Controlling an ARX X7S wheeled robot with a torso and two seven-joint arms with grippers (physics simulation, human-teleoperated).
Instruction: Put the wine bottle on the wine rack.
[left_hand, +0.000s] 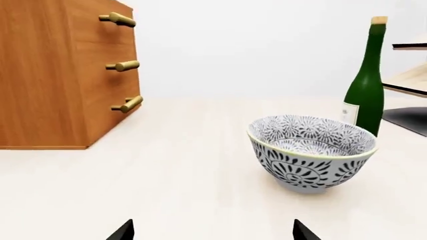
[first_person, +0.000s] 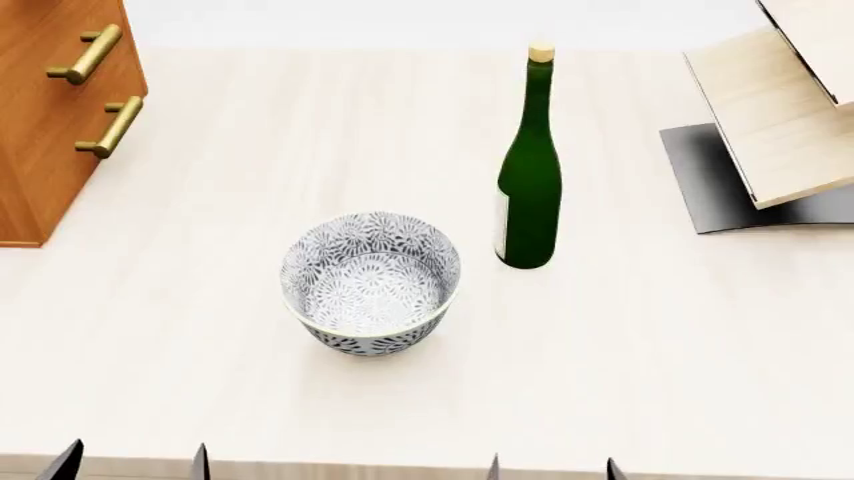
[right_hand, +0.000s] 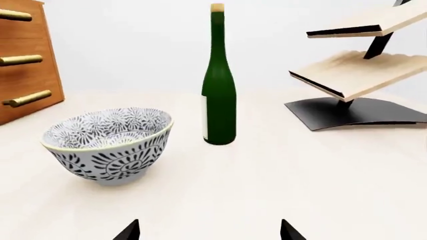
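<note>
Wine bottle (first_person: 530, 190) upright on worktop (first_person: 641, 350), untouched, between patterned bowl (first_person: 371, 283) and wine rack (first_person: 781, 120), apart from both. Left end effector (first_person: 131, 462) and right end effector (first_person: 551, 468) low at near edge, fingers spread wide, holding nothing. Risks: tall slim bottle tips if nudged high on neck; bowl near approach path, could get clipped; tilted slabs may let bottle slide off.
</note>
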